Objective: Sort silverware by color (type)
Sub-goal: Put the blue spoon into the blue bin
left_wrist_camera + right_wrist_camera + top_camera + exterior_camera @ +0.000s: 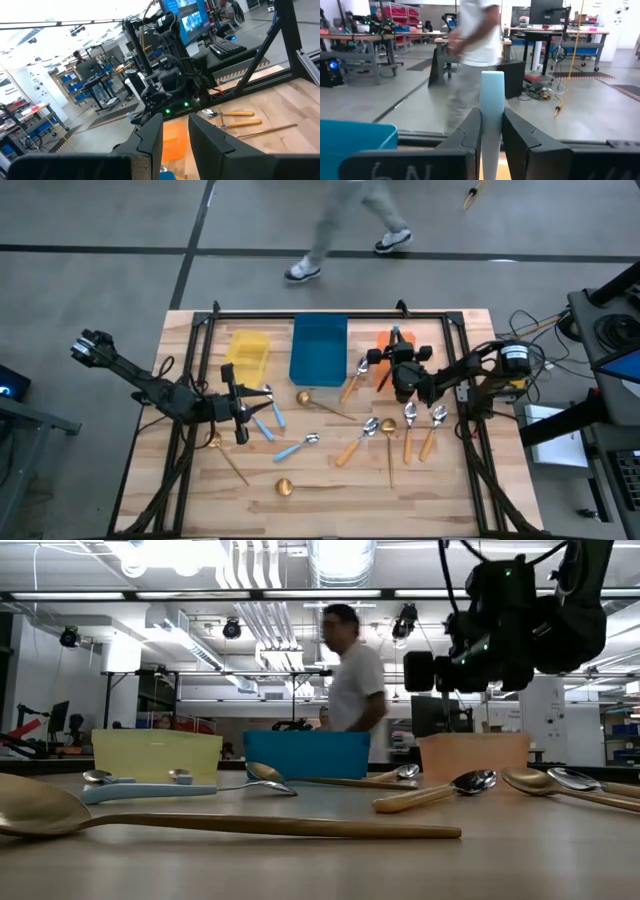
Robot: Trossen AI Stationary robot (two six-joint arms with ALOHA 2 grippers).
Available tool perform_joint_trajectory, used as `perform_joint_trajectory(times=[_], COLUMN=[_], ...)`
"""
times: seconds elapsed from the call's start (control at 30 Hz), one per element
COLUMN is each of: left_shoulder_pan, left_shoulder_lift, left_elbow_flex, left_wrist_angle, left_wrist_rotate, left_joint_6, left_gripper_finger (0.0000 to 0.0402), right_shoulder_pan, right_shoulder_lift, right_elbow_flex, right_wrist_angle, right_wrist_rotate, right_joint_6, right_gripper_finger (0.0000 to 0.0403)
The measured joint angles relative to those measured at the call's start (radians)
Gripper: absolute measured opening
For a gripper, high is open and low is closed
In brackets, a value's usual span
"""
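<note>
The right pincer is gripping a blue-handled spoon above the orange bin; it probably needs carrying toward nine o'clock to the blue bin. The left pincer is hovering open and empty.

A robotics lab or workshop in a large industrial hall: bare ceiling ducts and strip lights overhead, a grey concrete floor marked with dark lines, workbenches and blue parts bins on shelves, computer monitors on stands, and loose cables. A person in a white shirt walks behind the wooden table
</note>
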Motion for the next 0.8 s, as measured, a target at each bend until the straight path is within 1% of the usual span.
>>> perform_joint_trajectory(times=[0.2, 0.3, 0.4, 0.5, 0.8], left_shoulder_pan=[0.000, 0.000, 0.000, 0.000, 0.000], left_shoulder_lift=[0.001, 0.001, 0.002, 0.006, 0.006], left_elbow_flex=[0.000, 0.000, 0.000, 0.000, 0.000], left_wrist_angle=[-0.002, -0.002, -0.002, -0.003, -0.002], left_wrist_rotate=[0.000, 0.000, 0.000, 0.000, 0.000], left_joint_6=[0.000, 0.000, 0.000, 0.000, 0.000], left_gripper_finger=[0.0075, 0.0075, 0.0075, 0.0075, 0.0075], right_shoulder_pan=[0.000, 0.000, 0.000, 0.000, 0.000], right_shoulder_lift=[0.090, 0.111, 0.111, 0.106, 0.105], right_elbow_flex=[0.000, 0.000, 0.000, 0.000, 0.000], right_wrist_angle=[0.000, 0.001, 0.000, 0.000, 0.000], right_wrist_rotate=[0.017, 0.024, 0.042, 0.042, 0.042], right_joint_6=[0.109, 0.132, 0.129, 0.105, 0.101], right_gripper_finger=[0.0042, 0.0042, 0.0042, 0.0042, 0.0042])
